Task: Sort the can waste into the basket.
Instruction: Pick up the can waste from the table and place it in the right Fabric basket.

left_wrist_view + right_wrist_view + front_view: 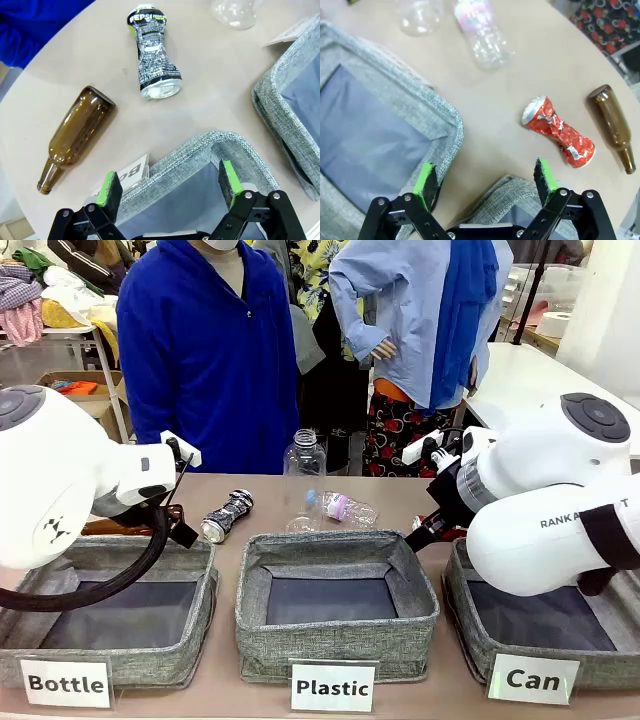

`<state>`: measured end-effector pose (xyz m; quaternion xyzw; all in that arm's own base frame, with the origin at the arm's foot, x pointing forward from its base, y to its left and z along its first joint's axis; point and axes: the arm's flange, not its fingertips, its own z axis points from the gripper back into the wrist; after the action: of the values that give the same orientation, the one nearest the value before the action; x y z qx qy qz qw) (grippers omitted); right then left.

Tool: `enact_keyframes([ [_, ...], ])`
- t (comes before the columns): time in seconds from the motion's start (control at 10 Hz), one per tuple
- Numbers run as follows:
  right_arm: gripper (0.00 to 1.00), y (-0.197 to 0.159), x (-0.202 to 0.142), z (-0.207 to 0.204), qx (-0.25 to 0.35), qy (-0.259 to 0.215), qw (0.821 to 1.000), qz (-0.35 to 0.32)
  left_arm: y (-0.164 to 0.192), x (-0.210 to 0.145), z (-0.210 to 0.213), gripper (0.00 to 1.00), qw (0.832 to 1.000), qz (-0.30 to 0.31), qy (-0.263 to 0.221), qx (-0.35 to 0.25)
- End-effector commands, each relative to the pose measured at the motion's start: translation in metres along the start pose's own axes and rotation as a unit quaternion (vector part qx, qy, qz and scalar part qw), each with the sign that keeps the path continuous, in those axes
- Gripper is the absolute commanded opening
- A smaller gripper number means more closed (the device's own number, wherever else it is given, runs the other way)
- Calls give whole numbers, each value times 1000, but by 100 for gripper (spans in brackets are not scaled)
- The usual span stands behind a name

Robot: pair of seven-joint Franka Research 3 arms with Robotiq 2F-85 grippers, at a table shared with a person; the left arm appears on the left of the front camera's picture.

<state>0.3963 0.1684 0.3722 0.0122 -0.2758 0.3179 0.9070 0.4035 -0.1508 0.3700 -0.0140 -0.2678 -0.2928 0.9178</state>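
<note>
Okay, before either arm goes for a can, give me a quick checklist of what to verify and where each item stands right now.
1. Right gripper open, holding nothing: ok.
2. Left gripper open, holding nothing: ok.
3. Red can lying free on the table, with a gap to the brown bottle beside it: ok.
4. Black-and-silver can lying free, apart from the other brown bottle: ok.
5. Basket labelled Can upright, mouth open: ok.
6. Room inside that basket: cannot tell, since the right arm covers part of it.
</note>
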Motion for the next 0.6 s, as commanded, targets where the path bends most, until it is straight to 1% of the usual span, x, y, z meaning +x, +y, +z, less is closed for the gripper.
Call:
enact_keyframes([
  [0.0,100,0,0,0,0,0,1000,0,0,0,0,100,1000,0,0,0],
  [0.5,100,0,0,0,0,0,1000,0,0,0,0,100,1000,0,0,0],
])
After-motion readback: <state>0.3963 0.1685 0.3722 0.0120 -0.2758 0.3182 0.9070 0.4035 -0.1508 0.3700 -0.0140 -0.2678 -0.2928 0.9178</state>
